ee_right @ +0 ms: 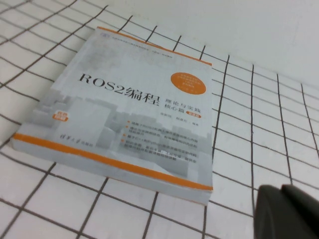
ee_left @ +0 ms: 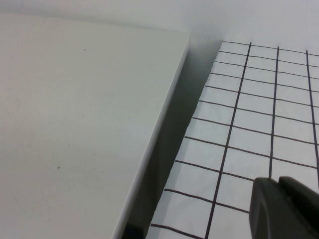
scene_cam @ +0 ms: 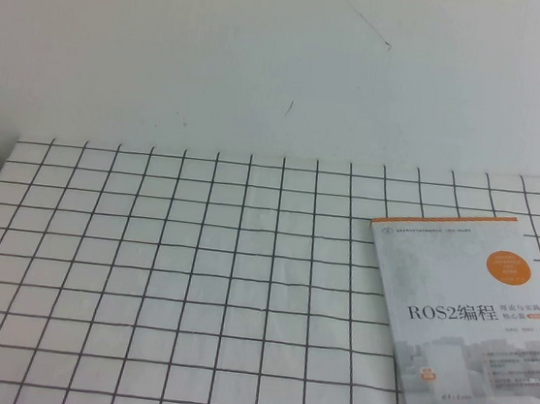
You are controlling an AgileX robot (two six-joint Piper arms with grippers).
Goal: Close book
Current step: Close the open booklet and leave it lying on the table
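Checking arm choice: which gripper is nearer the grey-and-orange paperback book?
The right gripper, beside the book; the left gripper hangs at the checked cloth's left edge.

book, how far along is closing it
Done: the book lies shut, cover up, on the checked cloth. In hand: nothing; the left tool hangs over the cloth's edge beside a white panel, the right tool over the cloth near the book, off it. Left: nothing that shows.

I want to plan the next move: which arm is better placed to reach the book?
Right. The book lies closed, cover up, on the right side of the grid cloth, and the right gripper hangs near it. The left gripper is at the cloth's left edge, far from the book.
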